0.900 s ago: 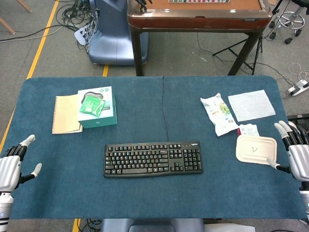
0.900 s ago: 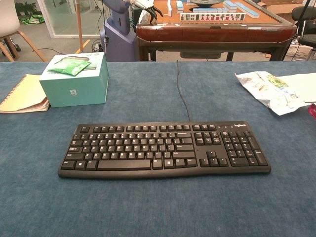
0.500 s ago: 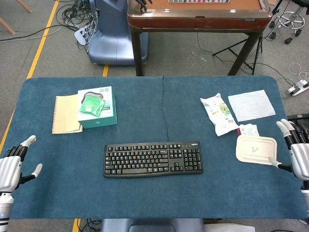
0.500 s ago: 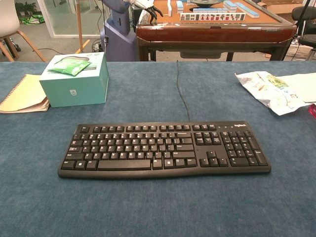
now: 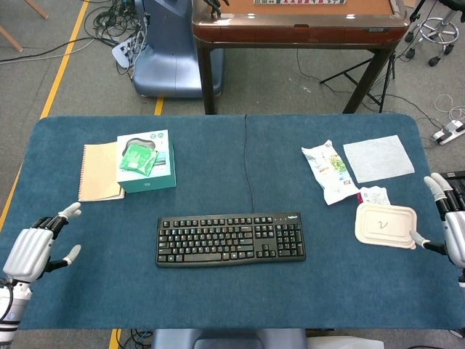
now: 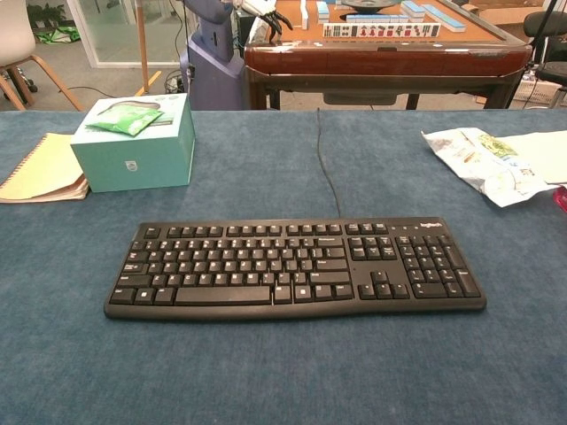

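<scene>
L hand [image 5: 33, 249]: empty, fingers spread, over mat's L edge, near notebook [image 5: 100, 171]. Teal box [image 5: 147, 161] w/ green packet [image 5: 138, 158] on top, beside notebook. Keyboard [image 5: 229, 239]: mat ctr. Snack bag [image 5: 329, 171], napkin [image 5: 378, 158]: R rear. White lidded tray [image 5: 386, 225]: R side. R hand [image 5: 450, 227]: empty, fingers apart, thumb tip at tray's edge.

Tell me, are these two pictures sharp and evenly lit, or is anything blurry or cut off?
Head view: even, soft light, faint shadows, all sharp; the right hand is cropped by the frame edge, the left hand shows whole. Chest view: the keyboard is crisp, the mat slightly soft up close, and neither hand shows.
</scene>
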`<state>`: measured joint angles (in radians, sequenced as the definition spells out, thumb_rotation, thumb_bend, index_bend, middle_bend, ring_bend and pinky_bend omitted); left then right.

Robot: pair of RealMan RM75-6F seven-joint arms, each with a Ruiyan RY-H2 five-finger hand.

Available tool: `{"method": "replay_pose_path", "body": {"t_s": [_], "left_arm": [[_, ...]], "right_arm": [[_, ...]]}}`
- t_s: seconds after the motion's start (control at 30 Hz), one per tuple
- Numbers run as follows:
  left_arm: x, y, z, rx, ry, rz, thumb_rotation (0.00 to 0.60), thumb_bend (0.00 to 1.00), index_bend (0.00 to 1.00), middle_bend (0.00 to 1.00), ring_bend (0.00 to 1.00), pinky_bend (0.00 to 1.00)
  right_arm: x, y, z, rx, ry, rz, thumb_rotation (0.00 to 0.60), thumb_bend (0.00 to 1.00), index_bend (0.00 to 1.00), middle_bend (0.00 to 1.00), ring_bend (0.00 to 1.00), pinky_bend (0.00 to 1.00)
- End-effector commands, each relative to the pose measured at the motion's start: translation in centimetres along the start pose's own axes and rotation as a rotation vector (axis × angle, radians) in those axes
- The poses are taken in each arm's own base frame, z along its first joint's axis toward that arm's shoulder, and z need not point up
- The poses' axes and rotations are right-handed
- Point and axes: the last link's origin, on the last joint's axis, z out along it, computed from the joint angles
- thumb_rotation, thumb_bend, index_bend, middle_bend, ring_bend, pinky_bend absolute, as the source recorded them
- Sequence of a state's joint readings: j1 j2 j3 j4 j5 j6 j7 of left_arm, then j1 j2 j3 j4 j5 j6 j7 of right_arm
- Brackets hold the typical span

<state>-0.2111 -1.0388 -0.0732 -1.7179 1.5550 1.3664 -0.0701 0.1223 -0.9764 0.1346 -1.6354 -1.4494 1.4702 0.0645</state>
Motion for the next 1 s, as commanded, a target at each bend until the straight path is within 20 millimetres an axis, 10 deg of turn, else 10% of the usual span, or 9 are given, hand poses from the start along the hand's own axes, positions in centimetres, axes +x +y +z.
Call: {"method": "replay_pose_path", "body": {"t_s": [0.03,0.47,1.0], "left_arm": [[-0.3,0.6,0.7,-0.072,-0.073,0.031,0.600,0.32,0.17,0.48,0.56,0.63],[-2.4,5.0,3.7,-0.334,-0.381,0.143,0.600,0.80,0.20,0.83,0.87,0.87],[-6.7,10.4,6.1,-0.522,-0.578,0.239,0.600,0.82,0.17,0.88,0.91,0.87]], "right_arm": [[-0.1,-0.1,0.1,0.002,-0.002,0.000,0.600,0.05,0.00,0.04,0.07,0.04],[-0.5,-0.3,0.2,0.008,-0.020,0.000,0.600,0.05,0.00,0.04,0.07,0.04],[-1.2,-0.2,0.2,0.006,-0.038,0.007,0.600,0.05,0.00,0.04,0.07,0.04]]}}
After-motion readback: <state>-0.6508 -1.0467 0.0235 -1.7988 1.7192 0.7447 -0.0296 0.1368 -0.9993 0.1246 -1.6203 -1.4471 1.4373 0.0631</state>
